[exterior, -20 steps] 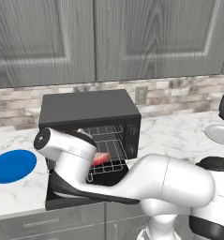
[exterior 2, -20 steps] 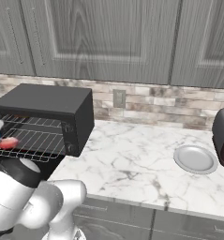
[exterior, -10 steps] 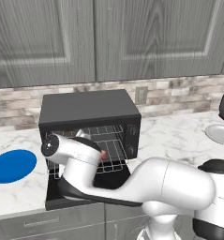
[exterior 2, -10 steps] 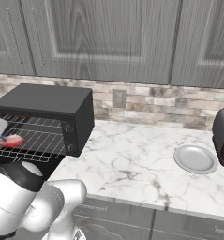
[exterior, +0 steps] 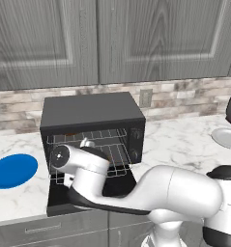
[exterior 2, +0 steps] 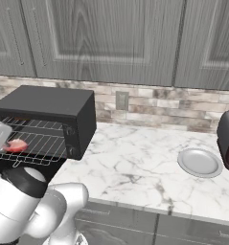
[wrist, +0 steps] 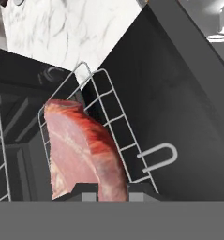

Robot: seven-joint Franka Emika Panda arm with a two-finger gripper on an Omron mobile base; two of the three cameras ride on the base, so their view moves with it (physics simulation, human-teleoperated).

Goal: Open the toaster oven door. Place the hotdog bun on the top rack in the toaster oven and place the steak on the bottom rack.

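While the gripper (wrist: 106, 190) is clamped tight on the steak (wrist: 80, 150), the meat sits at the mouth of the toaster oven (exterior: 93, 113), over the bottom rack (wrist: 118, 122) (the one with the wire loop at its front). The toaster oven door (exterior: 59, 198) lies folded down flat toward the near counter edge. The marble counter (exterior 2: 135, 162) runs right to a grey plate (exterior 2: 200, 161); a blue plate (exterior: 13, 170) lies left of the oven. Grey cabinets (exterior 2: 106, 38) hang above a stone-tile backsplash (exterior 2: 154, 103).
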